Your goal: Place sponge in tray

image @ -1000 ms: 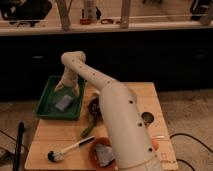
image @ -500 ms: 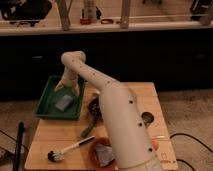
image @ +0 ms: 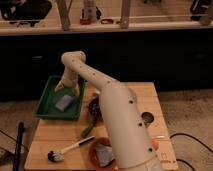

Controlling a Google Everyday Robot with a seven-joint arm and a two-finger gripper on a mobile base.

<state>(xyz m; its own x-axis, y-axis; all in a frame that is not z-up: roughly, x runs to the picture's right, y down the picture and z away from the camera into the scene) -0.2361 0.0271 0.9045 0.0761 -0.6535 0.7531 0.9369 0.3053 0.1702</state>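
Tray point(image: 46, 100), green, sits at the left of the table point(image: 55, 132). Sponge point(image: 63, 103), grey, lies flat on its floor, near the middle and apart from the walls. Just above it and a little toward the far wall hangs the gripper point(image: 66, 86); whether it is spread or closed I cannot tell, though it does not seem to hold the sponge. To the right the arm point(image: 117, 115) runs across the table. The placing step looks finished. Next comes a straight lift clear of the tray's rim, without nudging the sponge.
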